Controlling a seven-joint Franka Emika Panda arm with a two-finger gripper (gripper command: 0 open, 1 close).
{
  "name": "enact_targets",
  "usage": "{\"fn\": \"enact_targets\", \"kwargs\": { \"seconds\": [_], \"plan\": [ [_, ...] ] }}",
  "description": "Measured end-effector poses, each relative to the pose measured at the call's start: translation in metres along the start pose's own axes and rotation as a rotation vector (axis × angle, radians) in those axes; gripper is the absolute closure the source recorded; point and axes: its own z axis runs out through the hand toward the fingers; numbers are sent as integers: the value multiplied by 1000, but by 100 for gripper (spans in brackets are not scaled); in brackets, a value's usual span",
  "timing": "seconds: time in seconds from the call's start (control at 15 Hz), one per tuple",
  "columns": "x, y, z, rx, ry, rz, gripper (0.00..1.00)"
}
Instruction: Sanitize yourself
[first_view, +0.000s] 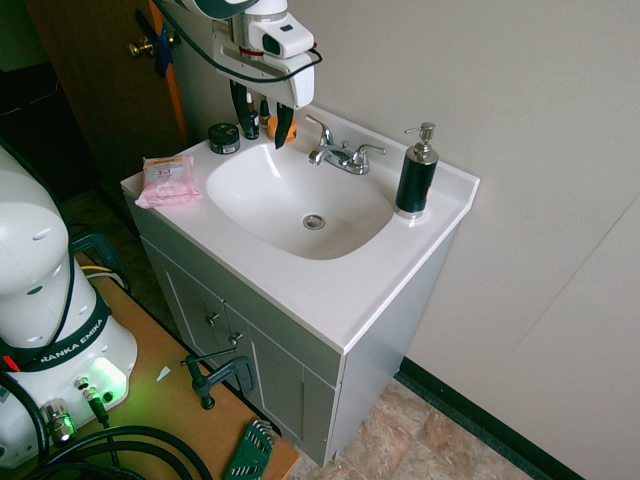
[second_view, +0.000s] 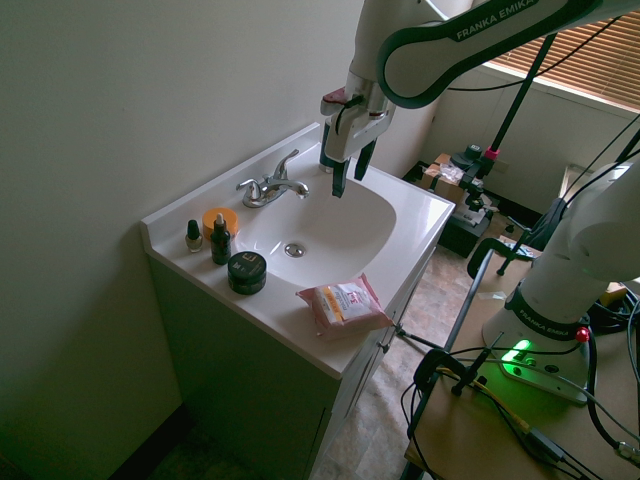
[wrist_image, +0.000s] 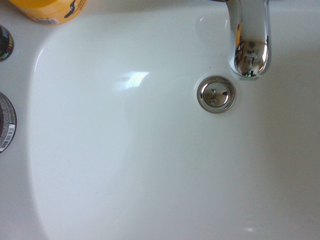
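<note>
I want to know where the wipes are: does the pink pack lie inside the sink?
No, the pink pack lies on the counter, beside the sink.

We see the white robot arm (second_view: 470, 50) with dark green bands lettered "FRANKA EMIKA", its base (first_view: 70, 375) on the brown desk (first_view: 165, 400) and a green light glowing there. We find it reaching over the white sink basin (first_view: 300, 205), ending in a boxy white gripper (first_view: 266, 142) with a black cable (first_view: 240, 76) curving across it. Its two dark, pointed jaws stand open, aimed downward above the basin, though we can't quite judge how high they hang.
</note>
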Motion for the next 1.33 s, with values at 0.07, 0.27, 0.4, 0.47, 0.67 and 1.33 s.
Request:
{"fn": "enact_targets", "kwargs": {
  "seconds": [0.07, 0.27, 0.4, 0.47, 0.67, 1.33],
  "plan": [
    [0, 0, 0, 0, -2, 1, 0],
    [8, -3, -6, 14, 6, 28, 0],
    [43, -10, -29, 58, 20, 91, 0],
    [67, -12, -44, 84, 19, 133, 0],
    [144, -8, -80, 136, 20, 254, 100],
    [268, 39, -88, 159, -7, 446, 100]
  ]
}}
